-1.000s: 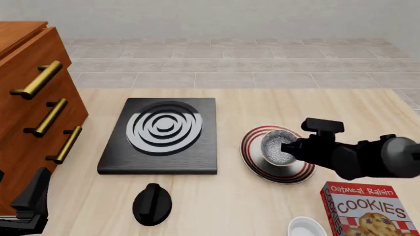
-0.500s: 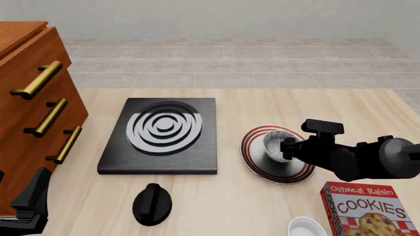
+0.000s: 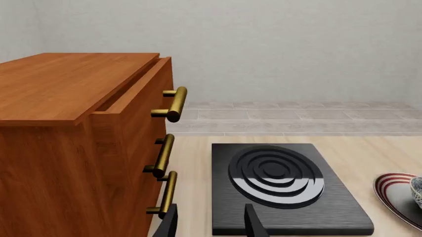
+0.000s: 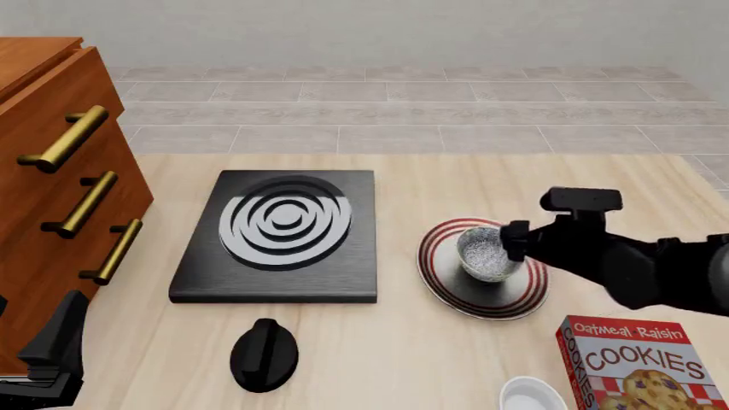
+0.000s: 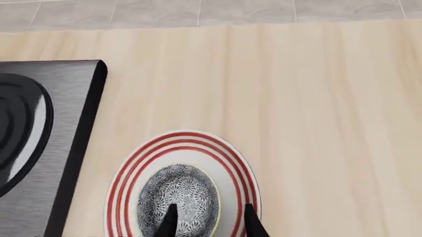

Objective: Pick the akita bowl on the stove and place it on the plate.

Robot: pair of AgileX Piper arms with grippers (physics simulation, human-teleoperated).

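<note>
Left claw: our left claw [image 3: 211,224] idles near the bench's left front corner, prongs apart, gripping nothing.
Stove: the flat black square stove [image 4: 279,235] carries nothing.
Bowl: the small speckled grey akita bowl [image 4: 487,254] sits on the red-ringed white plate [image 4: 450,295], toward the right edge.
Right claw: our right claw [image 5: 207,219] straddles the rim, seemingly slack.
Left: we judge only retreating.
</note>
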